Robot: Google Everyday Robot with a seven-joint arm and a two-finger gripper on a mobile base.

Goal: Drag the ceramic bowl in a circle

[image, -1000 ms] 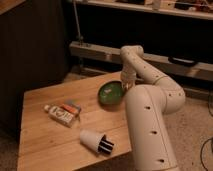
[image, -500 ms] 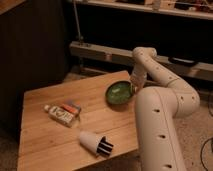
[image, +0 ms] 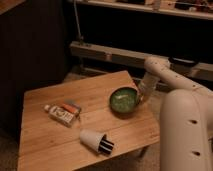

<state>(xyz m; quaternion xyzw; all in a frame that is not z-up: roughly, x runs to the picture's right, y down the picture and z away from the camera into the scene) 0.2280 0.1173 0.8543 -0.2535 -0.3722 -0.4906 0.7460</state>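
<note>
The ceramic bowl (image: 124,101) is round, glossy green with a darker rim, and sits upright near the right edge of the wooden table (image: 95,90). My gripper (image: 141,95) is at the bowl's right rim, at the end of my white arm that reaches down from the right. The gripper's tip is partly hidden behind the bowl's rim. It appears to touch the rim.
A white cup with a black end (image: 96,140) lies on its side near the table's front. A small flat packet (image: 62,112) lies at the left. The table's right edge is close beside the bowl. A dark shelf unit stands behind.
The bowl has slid to the right and a little toward the front, nearer the table's right edge. My gripper and arm moved right with it.
</note>
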